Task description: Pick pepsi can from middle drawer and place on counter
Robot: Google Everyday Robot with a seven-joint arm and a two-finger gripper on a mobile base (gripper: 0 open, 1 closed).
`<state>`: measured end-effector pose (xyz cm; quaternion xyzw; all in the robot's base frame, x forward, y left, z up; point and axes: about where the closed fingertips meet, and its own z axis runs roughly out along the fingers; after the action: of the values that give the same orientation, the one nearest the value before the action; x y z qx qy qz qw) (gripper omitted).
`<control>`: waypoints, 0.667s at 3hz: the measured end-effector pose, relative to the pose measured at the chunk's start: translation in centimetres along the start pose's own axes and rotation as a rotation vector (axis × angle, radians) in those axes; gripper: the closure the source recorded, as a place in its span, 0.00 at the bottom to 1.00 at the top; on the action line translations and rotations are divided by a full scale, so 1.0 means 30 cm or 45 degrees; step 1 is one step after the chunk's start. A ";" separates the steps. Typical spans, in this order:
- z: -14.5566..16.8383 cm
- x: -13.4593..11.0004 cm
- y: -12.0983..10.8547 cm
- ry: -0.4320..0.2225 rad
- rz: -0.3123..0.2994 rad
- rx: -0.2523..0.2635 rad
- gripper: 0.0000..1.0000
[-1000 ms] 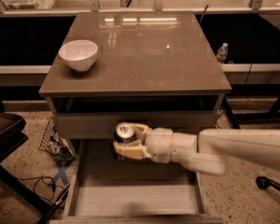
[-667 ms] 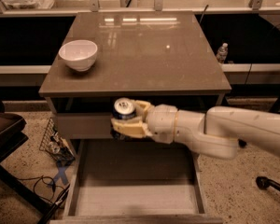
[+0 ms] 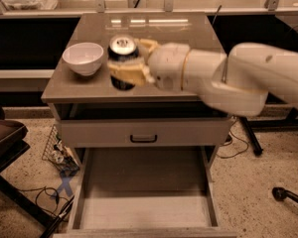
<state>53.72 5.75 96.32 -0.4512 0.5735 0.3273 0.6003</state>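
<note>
Presently the small, dark blue, silver-topped pepsi can [image 3: 122,47] is out of the wide, shallow grey middle drawer [image 3: 144,182] and held upright over the front left part of the glossy grey-brown slab-topped desk [image 3: 188,33]. The tan two-finger tool [image 3: 125,67] pinches it across the mid-body, one finger crossing the near side and the other behind. The silver top and pull tab show above the fingers. Whether the can's base touches the desk cannot be told; it appears to be in the air.

Handling, as judged: the can is light if empty and heavier if full, and which it is cannot be told. Its wall looks thin, smooth and easily dented. A moderate squeeze at mid-height is the proper hold, and the present grip matches that. The glossy side may slip under a loose grip.

Clearances: the round white bowl [image 3: 83,58] stands just beside the can, on the viewer's left and apart from it. The desk's front edge lies close below the can. Behind and to the viewer's right, the desk offers wide open room. The white jointed arm [image 3: 238,78] reaches in from that side across the front corner. The closed grey drawer front with a dark bar handle [image 3: 144,133] sits above the open middle drawer.

Lifting out looks complete; setting down is not yet done. A spot toward the desk's centre, away from bowl and edge, looks safest.
</note>
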 end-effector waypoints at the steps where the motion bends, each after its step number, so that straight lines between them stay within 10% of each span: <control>1: 0.102 -0.036 -0.111 0.019 -0.101 0.023 1.00; 2: 0.185 0.030 -0.250 0.098 -0.142 0.076 1.00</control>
<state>62.85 7.90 96.33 -0.4765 0.5797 0.2586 0.6082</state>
